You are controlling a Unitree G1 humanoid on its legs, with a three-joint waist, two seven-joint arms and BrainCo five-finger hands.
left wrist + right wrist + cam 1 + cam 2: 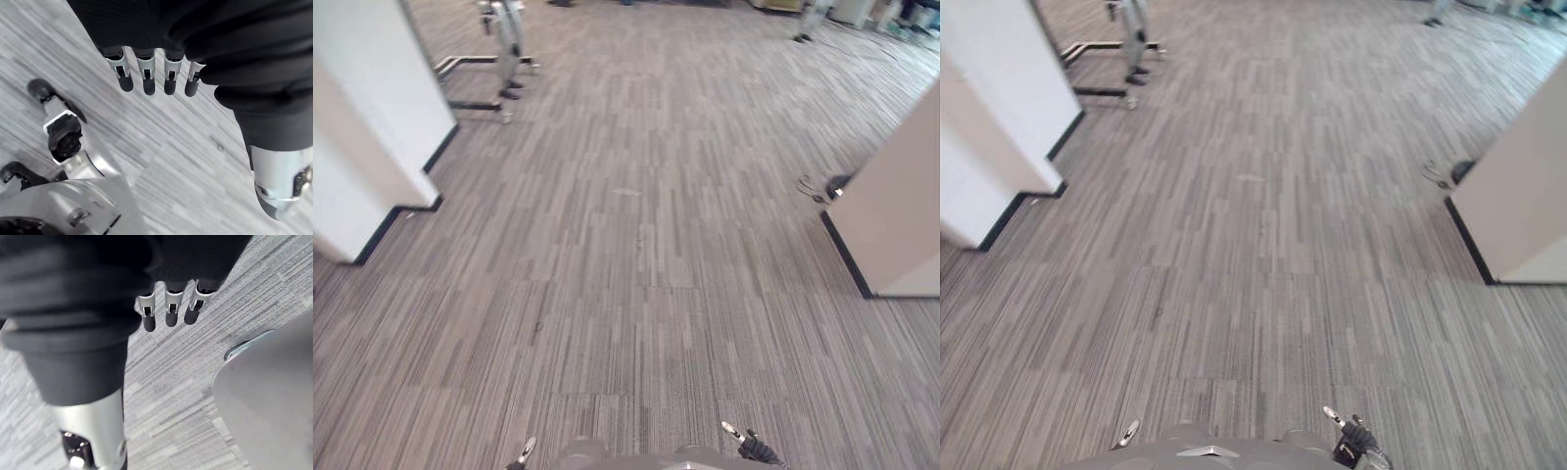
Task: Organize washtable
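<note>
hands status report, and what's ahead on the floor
Left hand open, holding nothing. Right hand open, holding nothing. Grey carpet ahead, white wall at left, white panel at right.

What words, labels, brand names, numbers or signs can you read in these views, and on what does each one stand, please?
None can be read.
The white panel on the left, the white panel on the right, the grey carpet floor and the distant metal stand show no print.
The left hand and the right hand, both open and empty, carry no legible marking.
</note>
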